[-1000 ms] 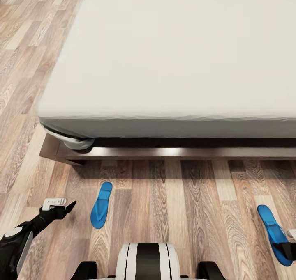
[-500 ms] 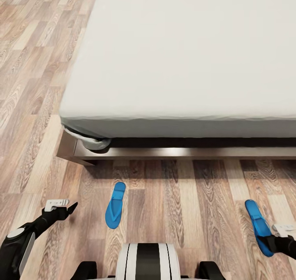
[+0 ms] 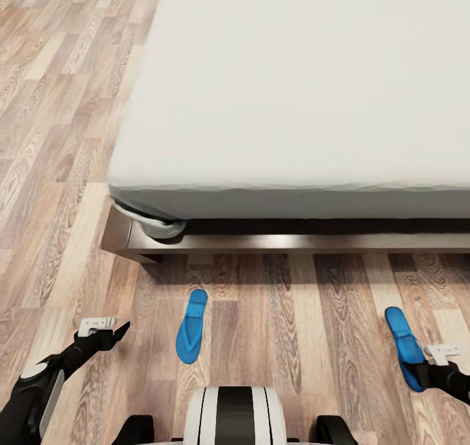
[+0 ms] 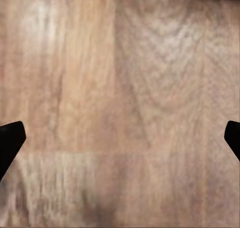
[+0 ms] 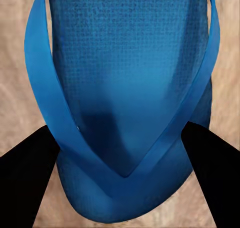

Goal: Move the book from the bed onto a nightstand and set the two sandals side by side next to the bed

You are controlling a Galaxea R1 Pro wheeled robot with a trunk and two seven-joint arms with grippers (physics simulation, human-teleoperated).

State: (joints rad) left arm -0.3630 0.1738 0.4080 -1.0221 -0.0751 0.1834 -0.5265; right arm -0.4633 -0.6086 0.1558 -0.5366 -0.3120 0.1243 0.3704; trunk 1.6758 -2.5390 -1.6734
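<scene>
1. My right end effector sits astride one bright blue, narrow sandal with a rounded toe. Its dark fingers flank the sole on both sides, and the V of the strap meets between them. I judge it clenched on that sandal, though the contact faces themselves are hidden.

2. In the head view, that right end effector is low over the brown wood-plank floor at my right side. The held sandal runs from the fingers away toward the bed, its long axis angled slightly inward.

3. My left end effector hangs spread and empty. In its wrist view the dark fingertips stand wide apart over bare planks.

4. The second blue sandal lies flat on the floor just right of the left end effector, near it but not touching. Its long axis points toward the bed, roughly parallel to the first.

5. The two sandals are well apart, so pairing is not yet done. I judge the coming move turns on carrying the right sandal leftward, alongside the resting one.

6. Beyond stands the wide low bed with its dark brown wood frame and bare light grey mattress.
</scene>
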